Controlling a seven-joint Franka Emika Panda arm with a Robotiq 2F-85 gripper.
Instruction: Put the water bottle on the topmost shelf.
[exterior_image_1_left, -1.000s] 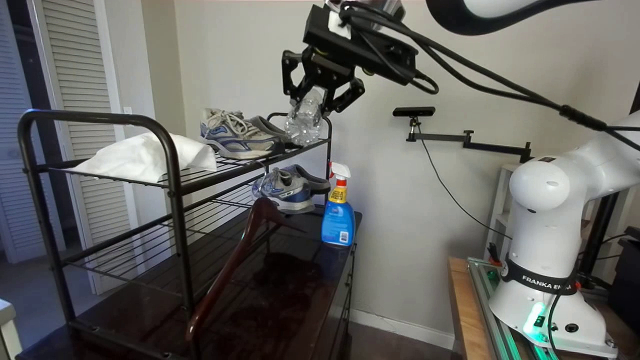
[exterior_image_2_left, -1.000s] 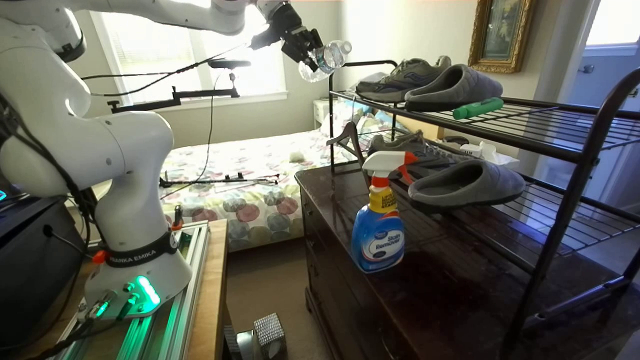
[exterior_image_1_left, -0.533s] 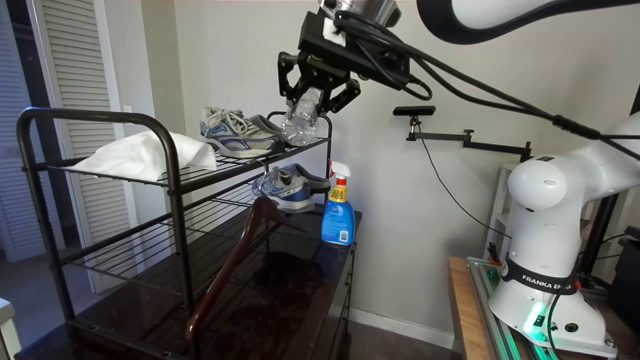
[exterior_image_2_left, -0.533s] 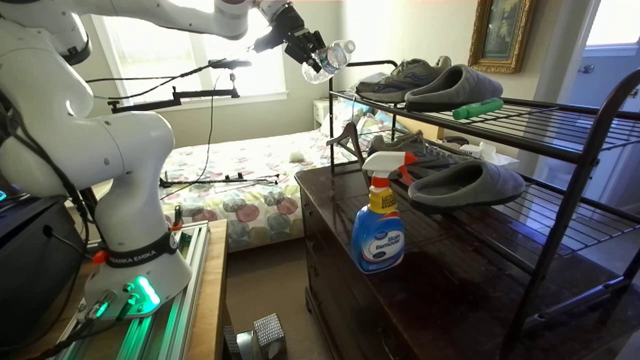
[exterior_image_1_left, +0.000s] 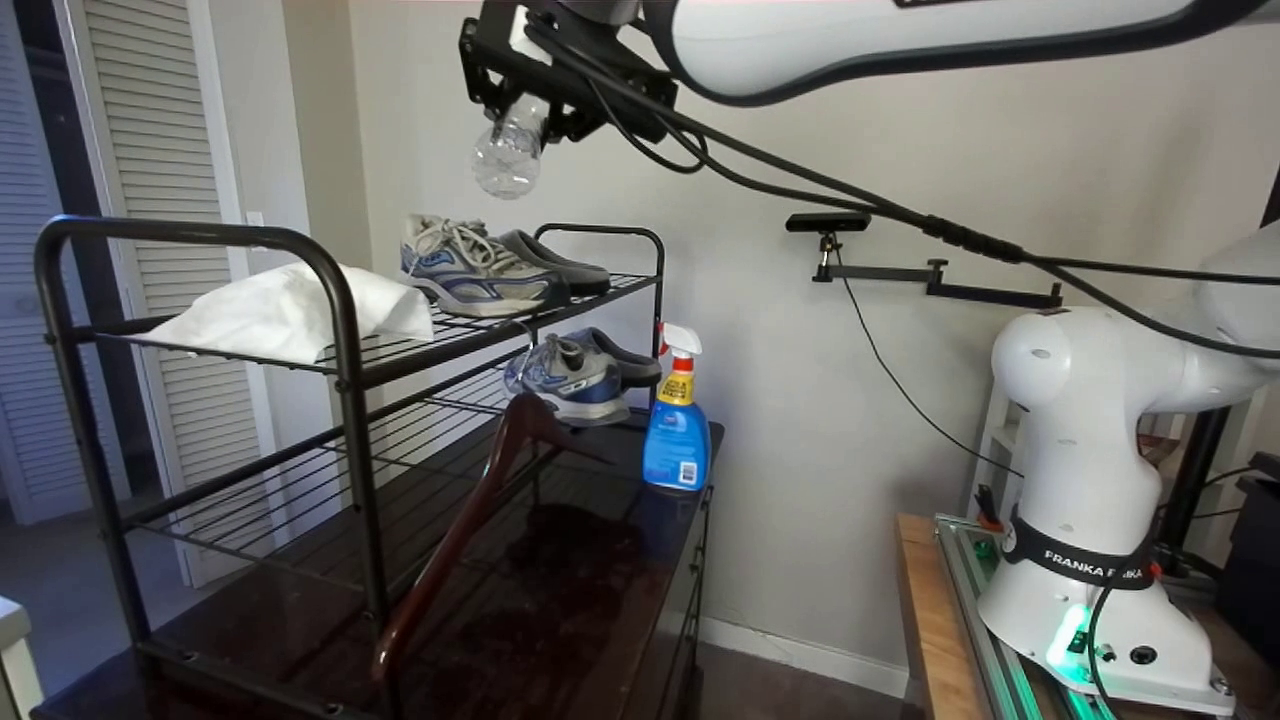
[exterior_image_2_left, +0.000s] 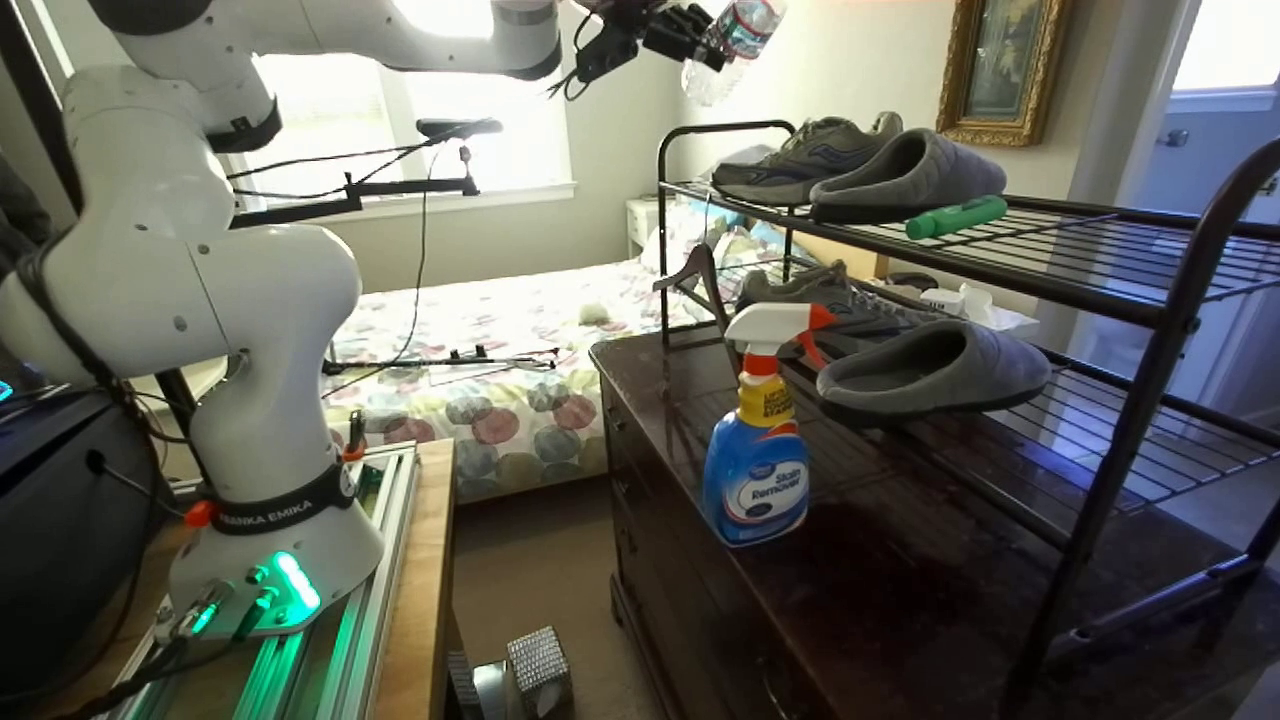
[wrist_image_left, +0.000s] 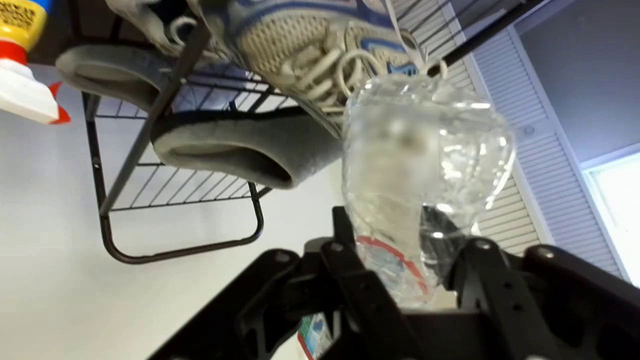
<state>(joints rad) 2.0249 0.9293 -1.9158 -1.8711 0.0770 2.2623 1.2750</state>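
Observation:
The water bottle (exterior_image_1_left: 508, 152) is clear and crinkled, with a red-edged label. It hangs tilted in my gripper (exterior_image_1_left: 525, 108), above the level of the rack and apart from it. An exterior view shows the bottle (exterior_image_2_left: 738, 48) up and left of the shoes, partly cut by the frame's top edge, with the gripper (exterior_image_2_left: 705, 45) around it. In the wrist view the bottle (wrist_image_left: 425, 150) sits between both fingers of the gripper (wrist_image_left: 392, 232), which touch its sides. The topmost shelf (exterior_image_1_left: 385, 350) is a black wire grid with raised end rails; it also shows in an exterior view (exterior_image_2_left: 1090, 245).
The topmost shelf holds a sneaker (exterior_image_1_left: 470, 275), a grey slipper (exterior_image_2_left: 915, 175), a green tube (exterior_image_2_left: 955, 217) and a white cloth (exterior_image_1_left: 290, 310). Lower down are more shoes (exterior_image_1_left: 570, 375), a hanger (exterior_image_1_left: 470, 500) and a blue spray bottle (exterior_image_1_left: 677, 440) on the dark dresser.
My gripper has risen from beside the rack's end rail, carrying the bottle up and toward the rack, left in an exterior view. The bottle is tilted differently. The rack's objects have not moved.

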